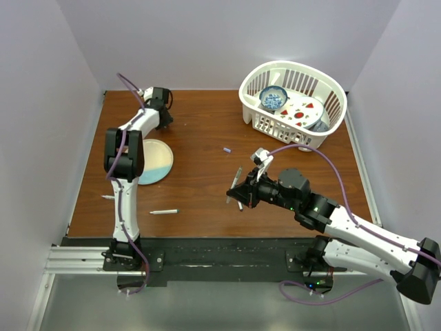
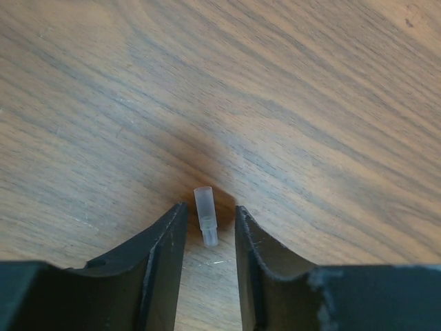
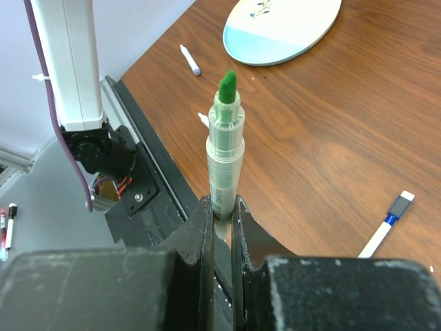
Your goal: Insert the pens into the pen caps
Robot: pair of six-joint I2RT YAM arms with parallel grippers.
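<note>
Left wrist view: the left gripper sits low over the table, its jaws narrowed but not shut. One finger stands on each side of a small translucent cap. Bare wood shows on both sides of the cap, so it is straddled, not pinched. It lies flat on the wood, a little nearer one finger than the other. From above, this spot is the table's far-left corner, beyond the plate.

The right gripper is clamped on the lower barrel of a green-tipped pen, whose bare tip points away from the gripper, held above the middle of the table. Three loose pens lie near the front edge, a lavender cap sits alone mid-table, and a basket stands at the far right.

The main risk is the pinch. With the cap off-centre, one finger would likely meet it first and roll or flick the small round piece away. A grip too near its end could squirt it out. A grip that covers or crushes the open mouth would leave the pen nothing to enter. The pen is held low, so its tip may wander when the two arms, now well apart, are brought together.
</note>
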